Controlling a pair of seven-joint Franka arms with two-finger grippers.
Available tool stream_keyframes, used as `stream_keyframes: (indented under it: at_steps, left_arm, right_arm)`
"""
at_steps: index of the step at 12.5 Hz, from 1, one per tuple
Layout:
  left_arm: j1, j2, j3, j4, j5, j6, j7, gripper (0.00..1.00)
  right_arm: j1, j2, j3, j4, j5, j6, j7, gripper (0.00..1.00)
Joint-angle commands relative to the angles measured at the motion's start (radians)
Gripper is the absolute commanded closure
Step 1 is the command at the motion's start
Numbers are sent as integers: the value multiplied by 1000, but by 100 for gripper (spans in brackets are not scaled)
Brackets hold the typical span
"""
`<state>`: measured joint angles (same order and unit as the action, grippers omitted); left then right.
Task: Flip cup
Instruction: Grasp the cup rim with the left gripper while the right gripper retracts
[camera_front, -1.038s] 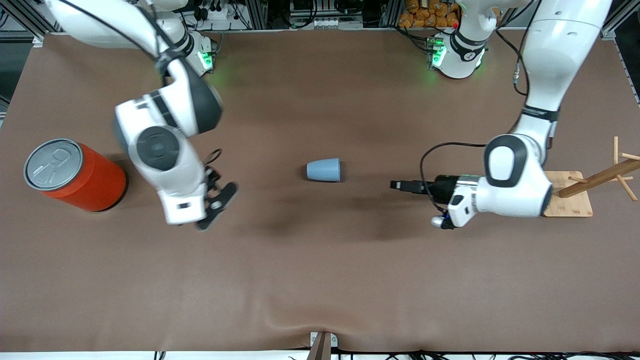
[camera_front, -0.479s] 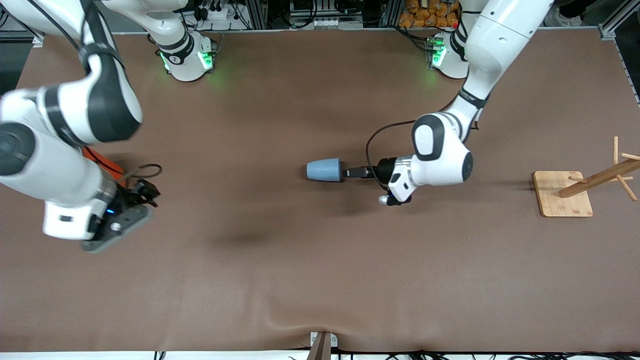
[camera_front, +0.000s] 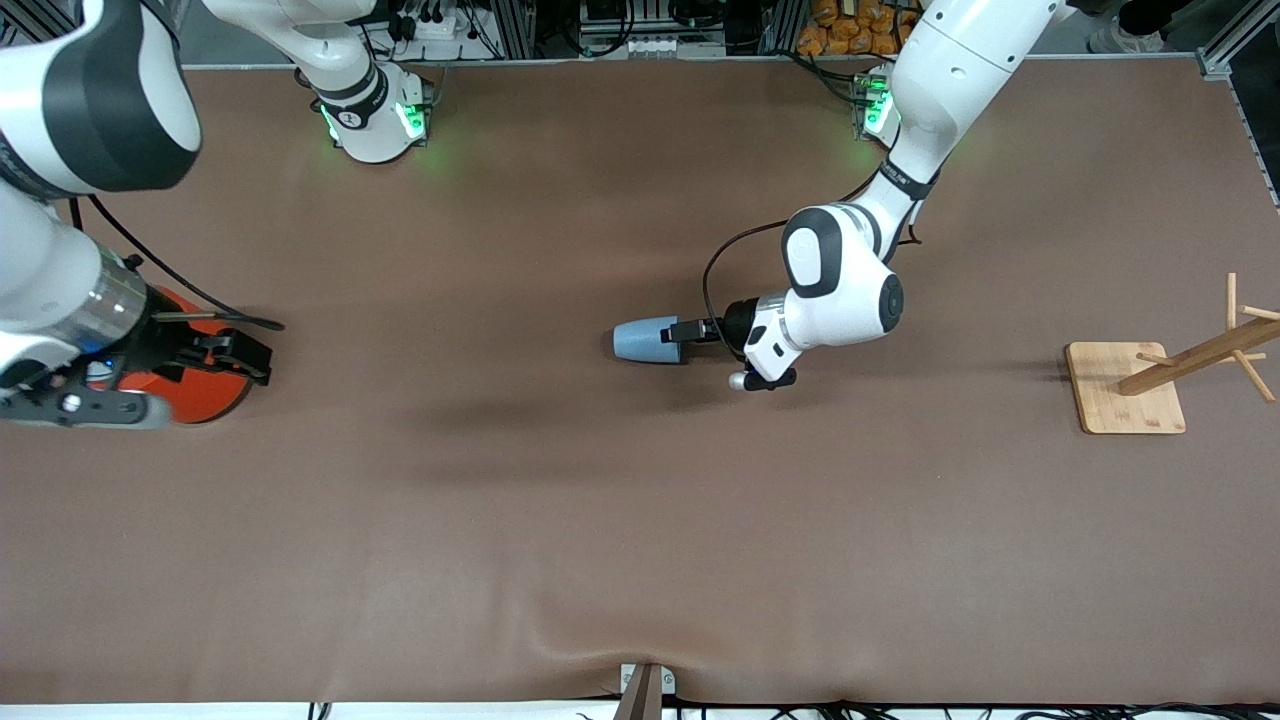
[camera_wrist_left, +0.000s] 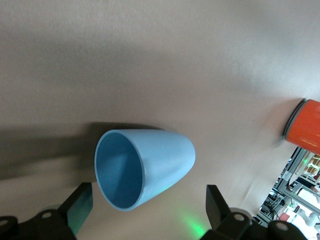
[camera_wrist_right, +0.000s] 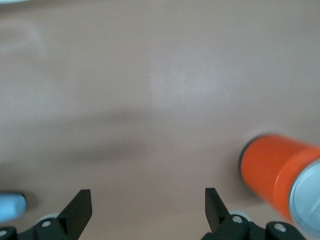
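Observation:
The small light blue cup (camera_front: 645, 340) lies on its side mid-table, its mouth turned toward the left arm's end. My left gripper (camera_front: 690, 329) is low at that mouth and open. In the left wrist view the cup (camera_wrist_left: 160, 160) shows its darker blue inside, and its rim sits between the two spread fingers (camera_wrist_left: 80, 210) without touching either. My left gripper (camera_wrist_left: 148, 212) holds nothing. My right gripper (camera_front: 250, 358) hangs open over the orange can, and nothing lies between its fingers (camera_wrist_right: 80, 210).
The large red-orange can (camera_front: 205, 392) stands at the right arm's end, mostly hidden under the right hand, and also shows as the can (camera_wrist_right: 272, 172) in the right wrist view. A wooden rack (camera_front: 1135, 385) on a square base stands at the left arm's end.
The left arm swept from the rack side to the cup, bringing its open fingers to the cup's mouth. The right arm swung away to above the can. The cup has not moved.

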<state>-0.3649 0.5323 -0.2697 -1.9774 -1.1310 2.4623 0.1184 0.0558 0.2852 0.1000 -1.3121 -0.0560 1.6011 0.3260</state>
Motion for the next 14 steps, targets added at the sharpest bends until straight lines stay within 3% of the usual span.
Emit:
stream_keyframes:
  at_steps: [1,5,6,8,9,10,11,14]
  left_arm:
    - [-22,8,3,-1,-30,55,18,0]
    - [-69,21,3,6,-79,133,18,0]
    - [-80,21,3,6,-95,136,18,5]
    - [-83,21,3,5,-96,152,18,60]
    - [-95,21,3,6,-96,162,17,82]
    - [-111,21,3,5,-96,208,17,94]
    - [-121,23,3,2,-96,248,15,100]
    - [-140,23,3,8,-99,348,18,100]
  right_arm:
    - [-20,-128,-17,-152,45,20,140,0]
    - [-22,-300,-62,-384,50,94,140,0]
    - [-22,-325,-75,-416,57,106,137,0]
    - [-24,-316,-132,-395,76,102,76,0]
    - [-24,-308,-152,-353,79,86,-5,0]
    - [-24,-304,-155,-319,77,44,-33,0]
    - [-25,-296,-155,-288,79,13,-41,0]
    - [-19,-301,-154,-263,44,-1,-122,0]
